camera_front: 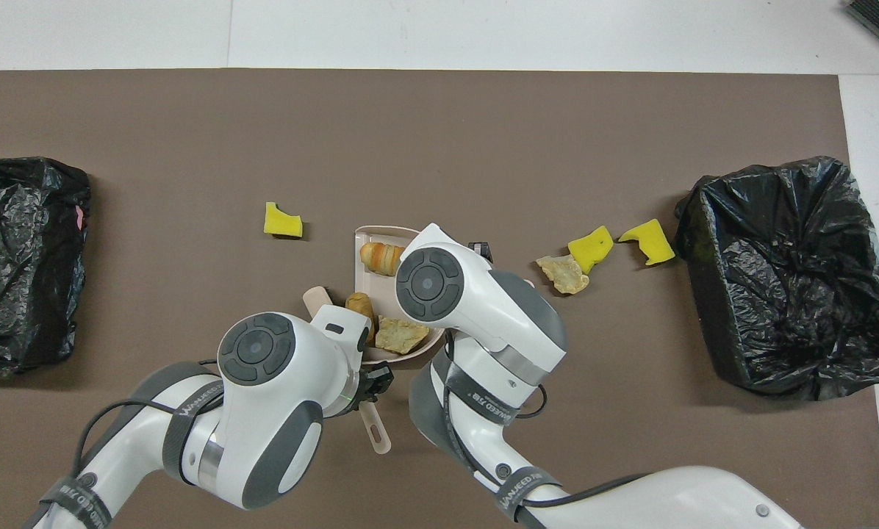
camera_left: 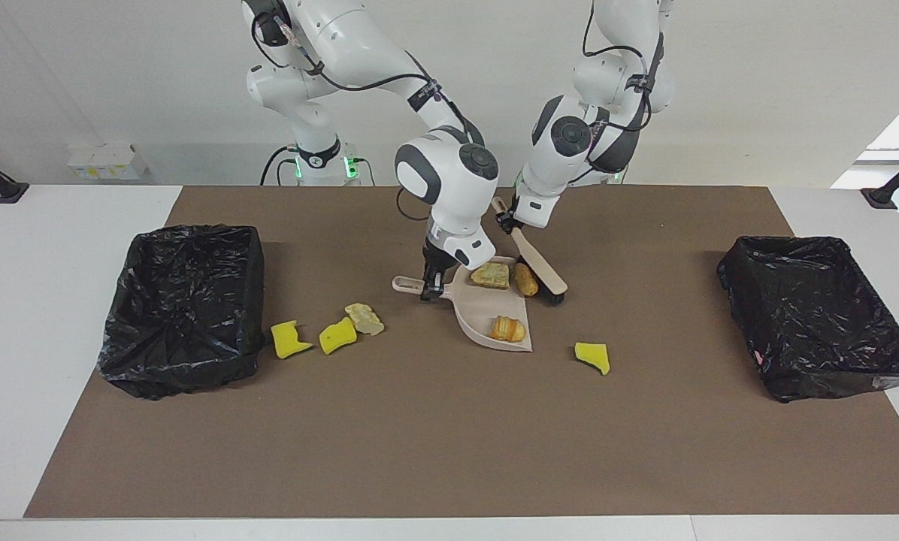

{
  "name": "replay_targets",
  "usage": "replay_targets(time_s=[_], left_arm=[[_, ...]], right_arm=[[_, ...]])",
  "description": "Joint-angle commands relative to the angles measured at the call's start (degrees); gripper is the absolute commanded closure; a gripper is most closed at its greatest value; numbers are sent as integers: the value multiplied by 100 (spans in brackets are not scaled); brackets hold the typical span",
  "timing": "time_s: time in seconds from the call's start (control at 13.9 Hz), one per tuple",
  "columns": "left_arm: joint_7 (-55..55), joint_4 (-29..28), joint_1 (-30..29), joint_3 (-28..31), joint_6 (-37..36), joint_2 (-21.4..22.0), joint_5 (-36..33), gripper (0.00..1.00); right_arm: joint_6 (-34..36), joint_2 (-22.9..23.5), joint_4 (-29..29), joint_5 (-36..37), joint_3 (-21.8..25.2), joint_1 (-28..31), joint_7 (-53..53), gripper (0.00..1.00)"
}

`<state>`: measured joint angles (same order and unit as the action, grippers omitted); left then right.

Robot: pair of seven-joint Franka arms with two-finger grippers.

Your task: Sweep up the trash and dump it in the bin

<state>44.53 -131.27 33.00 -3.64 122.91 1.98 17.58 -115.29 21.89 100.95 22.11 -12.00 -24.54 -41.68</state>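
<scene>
- Now the left gripper is clamped shut on the handle of the brush, whose dark bristles sit on the mat at the open lip of the dustpan.
- Beside it, the right gripper is closed on the dustpan's handle and holds the pan flat on the mat.
- Sweeping looks to be the step in hand: an oblong brown lump lies just inside the lip, touching the bristles.
- Two more lumps are in the pan, a flat tan one nearer the robots and a striped orange one farther out.
- Next, I judge, the brush should go for the lone yellow sponge, just off the pan's open side.
- Two yellow sponges and a pale lump wait near the black-lined bin at the right arm's end; none is in a bin yet.
- All the pieces are small, and some are rounded.
</scene>
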Motion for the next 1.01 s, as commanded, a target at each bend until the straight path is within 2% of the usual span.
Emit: replay_targets(time_s=[0.0,0.22,0.36,0.65,0.79,0.94], left_arm=[[-837,268,119,74,58,-198,62,100],[-2085,356,-12,118,-204,-155,17,100],[-2963,540,-415,127,-704,-172,8,100],[-3459,847,-1048,127,-1442,-163,-324,100],[-3818,1321,-1408,136,-1952,-390,-615,100],[-4101,1578,-1812,127,-2017,-532,-947,100]], right_arm=[[-143,-97,153,110,-48,107,222,100],[-116,-106,153,110,-40,116,256,100],[-117,-106,136,110,-40,107,274,100],[-73,-115,118,136,-40,90,459,100],[-29,-124,92,145,-40,98,450,100],[-2,-150,92,145,-31,63,459,100]])
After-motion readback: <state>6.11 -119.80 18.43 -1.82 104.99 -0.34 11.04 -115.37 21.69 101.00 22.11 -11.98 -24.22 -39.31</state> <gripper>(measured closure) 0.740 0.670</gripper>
